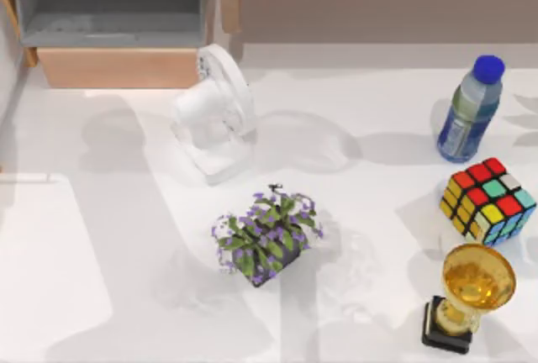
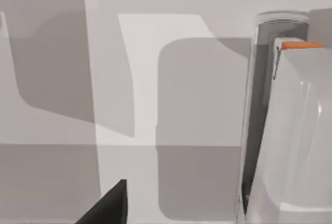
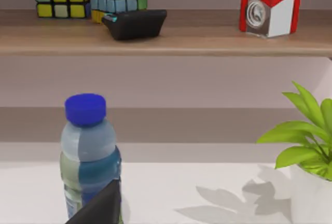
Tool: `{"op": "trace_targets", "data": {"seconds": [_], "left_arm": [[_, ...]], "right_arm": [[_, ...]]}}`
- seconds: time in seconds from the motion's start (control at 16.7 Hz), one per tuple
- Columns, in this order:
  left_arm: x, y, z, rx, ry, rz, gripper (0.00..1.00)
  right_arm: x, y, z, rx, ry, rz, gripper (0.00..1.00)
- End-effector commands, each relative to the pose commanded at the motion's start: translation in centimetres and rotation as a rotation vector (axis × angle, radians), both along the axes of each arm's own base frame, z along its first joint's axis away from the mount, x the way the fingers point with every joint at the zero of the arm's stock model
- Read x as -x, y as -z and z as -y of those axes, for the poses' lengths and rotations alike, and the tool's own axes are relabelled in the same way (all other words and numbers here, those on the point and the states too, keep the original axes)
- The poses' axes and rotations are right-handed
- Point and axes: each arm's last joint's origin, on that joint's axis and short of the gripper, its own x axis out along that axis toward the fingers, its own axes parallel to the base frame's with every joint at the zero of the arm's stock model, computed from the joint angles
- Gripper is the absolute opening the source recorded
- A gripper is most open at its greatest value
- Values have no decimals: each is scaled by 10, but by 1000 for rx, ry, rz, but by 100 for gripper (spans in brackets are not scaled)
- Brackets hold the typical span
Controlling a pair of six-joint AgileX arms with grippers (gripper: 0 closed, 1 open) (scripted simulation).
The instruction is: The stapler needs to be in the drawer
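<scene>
White stapler (image 2: pixel 290 130): beside the left gripper (image 2: pixel 106 208), apart from it.
Drawer (image 1: pixel 118 67): open, table's far left.
Right gripper (image 3: pixel 98 206): near the water bottle (image 3: pixel 88 151).
Grip state: empty, both arms.

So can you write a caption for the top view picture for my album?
An open drawer, a white fan, a purple-flowered plant, a water bottle, a puzzle cube and a gold trophy on a white table.

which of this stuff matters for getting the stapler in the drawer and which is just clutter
Job: white elongated stapler; grey drawer with wood front.
Clutter: white desk fan; purple-flowered plant; blue-capped bottle; colourful puzzle cube; gold trophy.
</scene>
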Motion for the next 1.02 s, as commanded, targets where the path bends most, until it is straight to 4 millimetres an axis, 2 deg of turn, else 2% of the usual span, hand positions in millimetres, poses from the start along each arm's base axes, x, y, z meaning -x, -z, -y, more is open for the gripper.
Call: {"op": "trace_targets", "data": {"seconds": [0.18, 0.3, 0.42, 0.54, 0.66, 0.78, 0.9, 1.02], "left_arm": [[0, 0, 1, 0, 2, 0, 100], [1, -7, -1, 1, -3, 32, 100], [3, -31, -5, 0, -8, 134, 100], [10, -64, -17, -14, -14, 287, 100], [22, -92, -43, -52, -31, 455, 100], [38, -105, -83, -116, -52, 618, 100], [58, -107, -127, -207, -61, 769, 100], [82, -98, -169, -322, -49, 906, 100]], "right_arm": [[0, 0, 0, 0, 0, 0, 100], [0, 0, 0, 0, 0, 0, 100], [0, 0, 0, 0, 0, 0, 100], [0, 0, 0, 0, 0, 0, 100], [0, 0, 0, 0, 0, 0, 100], [0, 0, 0, 0, 0, 0, 100], [0, 0, 0, 0, 0, 0, 100], [0, 0, 0, 0, 0, 0, 100]]}}
